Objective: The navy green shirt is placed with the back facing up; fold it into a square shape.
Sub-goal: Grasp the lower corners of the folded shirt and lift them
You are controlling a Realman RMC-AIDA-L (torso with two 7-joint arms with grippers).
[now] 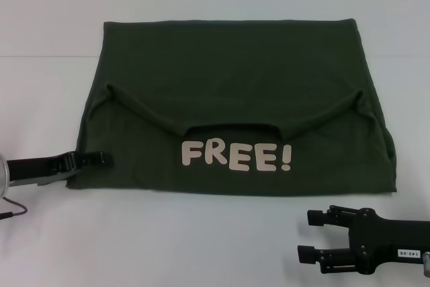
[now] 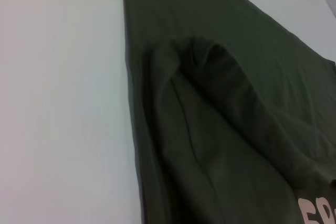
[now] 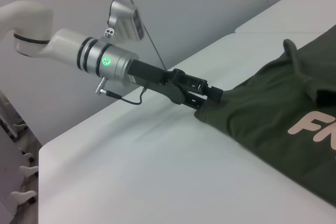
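Where your left gripper (image 1: 101, 158) meets the cloth, its fingers are pinching the near left corner of the navy green shirt (image 1: 235, 85), and the right wrist view shows that corner bunched between them. Your right gripper (image 1: 316, 236) hangs off the fabric near the right corner, fingers spread and holding nothing. Out from there, the shirt lies flat on the white table (image 1: 201, 240), its top part folded over so the "FREE!" lettering (image 1: 236, 156) faces up near you. You have one fold down, I judge; the side folds remain before it is square. Its long axis runs left to right, lettering upright toward you.
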